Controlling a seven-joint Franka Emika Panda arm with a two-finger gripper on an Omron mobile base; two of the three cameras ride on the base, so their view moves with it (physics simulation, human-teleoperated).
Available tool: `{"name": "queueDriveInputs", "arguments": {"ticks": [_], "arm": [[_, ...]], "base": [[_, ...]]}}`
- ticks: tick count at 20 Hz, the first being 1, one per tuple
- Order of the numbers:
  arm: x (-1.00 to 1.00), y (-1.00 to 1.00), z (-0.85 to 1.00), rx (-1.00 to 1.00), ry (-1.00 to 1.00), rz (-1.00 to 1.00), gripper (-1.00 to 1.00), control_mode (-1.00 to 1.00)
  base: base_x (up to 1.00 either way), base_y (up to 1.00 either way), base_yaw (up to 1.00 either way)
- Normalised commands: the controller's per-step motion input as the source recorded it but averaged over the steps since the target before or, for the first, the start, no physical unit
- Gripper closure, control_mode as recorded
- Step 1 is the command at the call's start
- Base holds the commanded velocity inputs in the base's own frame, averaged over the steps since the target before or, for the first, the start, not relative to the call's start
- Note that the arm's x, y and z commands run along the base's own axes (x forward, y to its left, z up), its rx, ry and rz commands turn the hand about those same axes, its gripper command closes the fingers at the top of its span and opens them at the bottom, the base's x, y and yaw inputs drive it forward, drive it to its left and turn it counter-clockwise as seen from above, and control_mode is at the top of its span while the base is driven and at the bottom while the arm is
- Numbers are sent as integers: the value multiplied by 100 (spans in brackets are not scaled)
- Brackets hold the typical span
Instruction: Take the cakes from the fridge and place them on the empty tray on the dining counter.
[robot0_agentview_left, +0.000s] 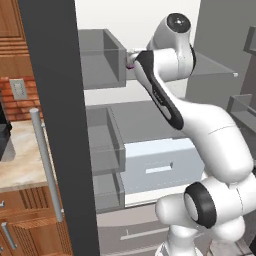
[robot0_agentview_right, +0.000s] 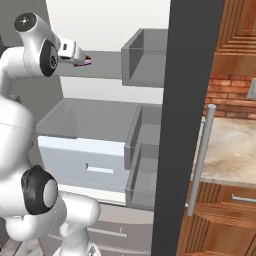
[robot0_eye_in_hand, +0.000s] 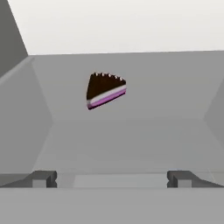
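Note:
The fridge (robot0_agentview_left: 150, 117) stands open and my arm reaches onto its upper shelf (robot0_eye_in_hand: 122, 131). One of the cakes (robot0_eye_in_hand: 106, 90), a dark chocolate wedge with white and purple layers, lies on that shelf. It sits ahead of my gripper (robot0_eye_in_hand: 113, 179) and slightly to the left, apart from both fingertips (robot0_eye_in_hand: 43, 178). The jaws are open with nothing between them. From the right base view the cake (robot0_agentview_right: 83, 62) peeks out just past the white hand (robot0_agentview_right: 69, 50). A purple sliver of the cake (robot0_agentview_left: 130, 65) shows beside my forearm in the left base view.
The open fridge doors' dark edges (robot0_agentview_left: 55, 125) (robot0_agentview_right: 185, 115) flank the arm, with bar handles (robot0_agentview_left: 46, 165) (robot0_agentview_right: 200, 160) and grey door bins (robot0_agentview_left: 102, 57) (robot0_agentview_right: 145, 55). A white drawer (robot0_agentview_left: 160, 167) sits below the shelf. The wall cabinets' stone counter (robot0_agentview_right: 230, 150) lies beyond the doors.

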Motion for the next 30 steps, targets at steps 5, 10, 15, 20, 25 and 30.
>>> {"name": "queueDriveInputs", "arguments": {"ticks": [5, 10, 15, 20, 25, 30], "arm": [[78, 0, -16, 0, 0, 0, -100, -100], [75, 3, -1, 0, 0, 0, -100, -100], [53, 18, 0, 0, 0, 0, -100, -100], [24, 24, -2, 0, 2, -5, -100, -100], [20, 11, -13, 0, 2, -9, -100, -100], [45, 0, -17, 0, 0, -7, -100, -100]], "base": [[0, 0, 0], [0, 0, 0], [0, 0, 0], [0, 0, 0], [0, 0, 0], [0, 0, 0]]}}
